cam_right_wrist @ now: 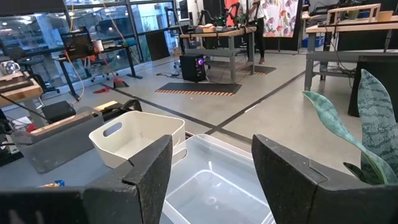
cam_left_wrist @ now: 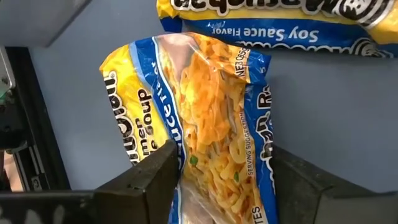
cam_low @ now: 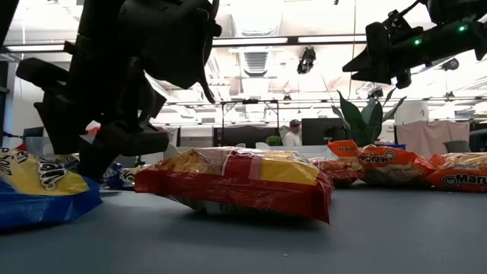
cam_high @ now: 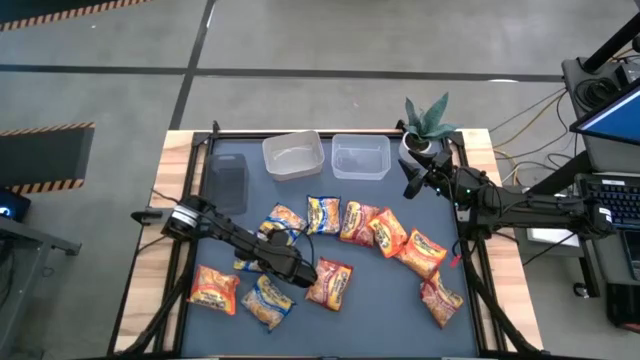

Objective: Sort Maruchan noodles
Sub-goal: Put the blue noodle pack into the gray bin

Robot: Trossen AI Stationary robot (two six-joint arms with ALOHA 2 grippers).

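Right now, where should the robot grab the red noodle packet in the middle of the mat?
From straight above, pinching across its narrow width. The red packet lies flat, so a sideways approach would probably just push it along. Its right side is clear, but the left gripper, closing on a yellow-and-blue packet, sits close on its left.

Maruchan noodles (cam_high: 330,283) scattered flat on mat
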